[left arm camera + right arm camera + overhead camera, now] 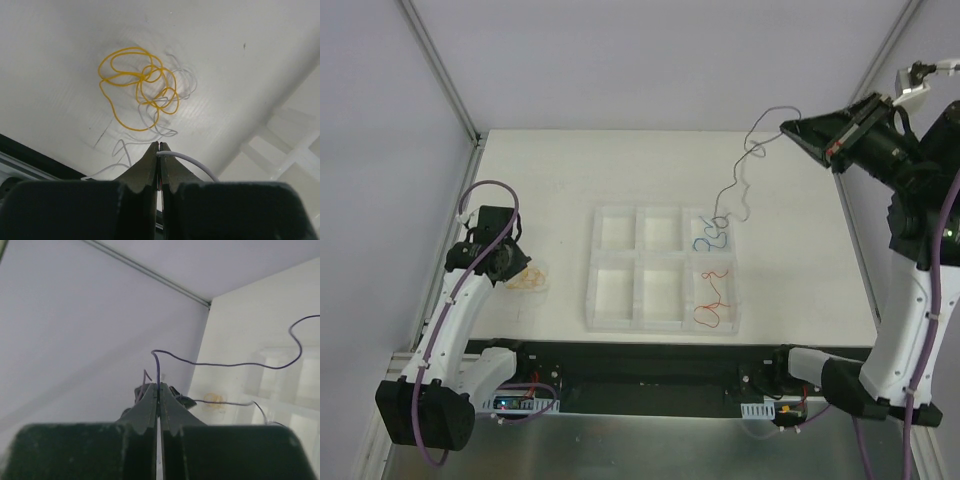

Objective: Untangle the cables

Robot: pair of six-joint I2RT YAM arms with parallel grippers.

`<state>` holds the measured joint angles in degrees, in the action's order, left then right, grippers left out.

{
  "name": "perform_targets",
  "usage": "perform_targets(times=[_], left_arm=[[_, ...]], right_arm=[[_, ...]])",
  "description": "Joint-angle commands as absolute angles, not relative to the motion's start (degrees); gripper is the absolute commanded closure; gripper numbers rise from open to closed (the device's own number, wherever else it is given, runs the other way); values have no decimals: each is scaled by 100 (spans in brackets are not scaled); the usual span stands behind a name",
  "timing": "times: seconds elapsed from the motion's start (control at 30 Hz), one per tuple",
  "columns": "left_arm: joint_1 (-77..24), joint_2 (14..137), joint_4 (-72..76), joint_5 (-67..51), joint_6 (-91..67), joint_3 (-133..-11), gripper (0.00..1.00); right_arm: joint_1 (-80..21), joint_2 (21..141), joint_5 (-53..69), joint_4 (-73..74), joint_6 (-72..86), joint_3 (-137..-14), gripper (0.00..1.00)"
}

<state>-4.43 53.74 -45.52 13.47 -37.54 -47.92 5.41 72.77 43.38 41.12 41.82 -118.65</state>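
Left fingers (145, 169) pinch a white wire (189, 161) near a yellow coil (134, 80). Right fingers (146, 409) pinch a raised grey wire (225, 365).

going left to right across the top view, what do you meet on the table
yellow cable → tray → blue cable and red cable, level with each other in the tray's right column → right gripper, shut on a grey cable
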Motion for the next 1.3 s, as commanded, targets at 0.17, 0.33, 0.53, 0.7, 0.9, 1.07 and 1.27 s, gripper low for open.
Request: perform_targets(times=[0.17,0.33,0.53,0.7,0.9,1.07,1.27], left_arm=[[-422,5511,-4632,625,-3955,-5291,100],[-422,5441,-4649,413,-3920,-5352,100],[-422,5274,-4676,264,-4043,-5414,100],[-422,5247,-4763,237,-4008,-5563,100],[-422,5291,-4799,193,-3920,-5704,100],[-431,5256,-4808,202,-3894,-5669,100],[-422,5247,-4834,237,-3850,-5783,100]], right_arm=[[-420,6127,3912,3948,3638,-10039,100],[-1133,5942,3604,3806,3446,-9309,100],[-1757,5669,3262,3928,3270,-8605,100],[-2047,5581,3120,4069,3173,-8420,100],[-2442,6055,3006,4157,3172,-9779,99],[-2987,6301,2944,3903,3436,-10511,100],[-3164,6346,2883,3446,3543,-10232,100]])
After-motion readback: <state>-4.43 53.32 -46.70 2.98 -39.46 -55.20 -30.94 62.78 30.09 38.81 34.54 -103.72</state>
